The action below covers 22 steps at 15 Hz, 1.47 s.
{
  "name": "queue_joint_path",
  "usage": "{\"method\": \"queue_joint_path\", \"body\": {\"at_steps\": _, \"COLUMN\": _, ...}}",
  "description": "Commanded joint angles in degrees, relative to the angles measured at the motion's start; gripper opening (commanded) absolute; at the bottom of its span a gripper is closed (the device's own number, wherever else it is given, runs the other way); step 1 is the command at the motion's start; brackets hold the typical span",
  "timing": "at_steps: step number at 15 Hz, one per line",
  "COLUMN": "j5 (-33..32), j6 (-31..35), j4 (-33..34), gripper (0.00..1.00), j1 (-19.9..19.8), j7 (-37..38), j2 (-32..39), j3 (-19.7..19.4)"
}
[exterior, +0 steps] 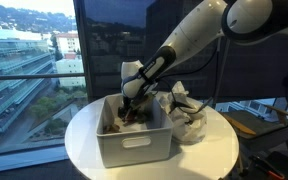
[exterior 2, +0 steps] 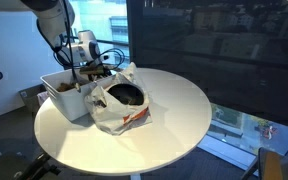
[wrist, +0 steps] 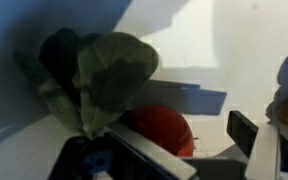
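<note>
Right under your wrist camera a green leafy piece [wrist: 99, 75] fills the upper left of the frame. A red round thing [wrist: 162, 128] lies just below it at lower centre, touching it or nearly so. Both sit inside the white bin [exterior: 134, 145], which stands on the round desk [exterior: 214, 150] at centre frame in an exterior view, beside a crumpled white bag [exterior: 189, 122].

Your claw [exterior: 134, 104] hangs down into the bin, spread wide and gripping nothing. One dark finger [wrist: 246, 133] shows at the right edge of the wrist view.

I judge you are in the reach, before any grasp. Next you need to settle on one piece, centre the jaws over it, and lower without dragging its neighbour along.

Much is unclear:
- The wrist view is blurred.
- A blue shape [wrist: 89, 162] at its lower left cannot be named.
- The bin wall hides the fingertips in the second exterior view.
- The bag's dark contents [exterior 2: 124, 95] are unreadable.
</note>
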Motion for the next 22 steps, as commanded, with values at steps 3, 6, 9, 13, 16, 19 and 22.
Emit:
{"method": "queue_joint_path", "body": {"at_steps": 3, "j5": -2.3, "j6": 11.4, "j4": 1.3, "gripper": 1.00, "j1": 0.8, "j7": -0.6, "j2": 3.5, "j3": -2.4}}
{"method": "queue_joint_path", "body": {"at_steps": 6, "j5": -2.2, "j6": 14.4, "j4": -0.2, "gripper": 0.66, "j1": 1.0, "j7": -1.3, "j2": 3.6, "j3": -3.2}}
{"method": "queue_joint_path", "body": {"at_steps": 9, "j5": -1.5, "j6": 16.8, "j4": -3.2, "gripper": 0.43, "j1": 0.7, "j7": -2.0, "j2": 2.0, "j3": -2.7}}
{"method": "queue_joint_path", "body": {"at_steps": 13, "j5": -0.3, "j6": 15.8, "j4": -8.0, "gripper": 0.15, "j1": 0.9, "j7": -0.8, "j2": -2.5, "j3": -2.6}}
{"method": "queue_joint_path", "body": {"at_steps": 16, "j5": -0.1, "j6": 13.0, "j4": -13.5, "gripper": 0.05, "j1": 1.7, "j7": 0.6, "j2": -8.9, "j3": -2.8}}
{"method": "queue_joint_path", "body": {"at_steps": 19, "j5": 0.7, "j6": 11.3, "j4": -20.5, "gripper": 0.06, "j1": 1.3, "j7": 0.4, "j2": -17.4, "j3": -0.6}}
{"method": "queue_joint_path", "body": {"at_steps": 22, "j5": 1.8, "j6": 8.4, "j4": -26.2, "gripper": 0.07, "j1": 0.7, "j7": 0.4, "j2": -25.6, "j3": 1.9}}
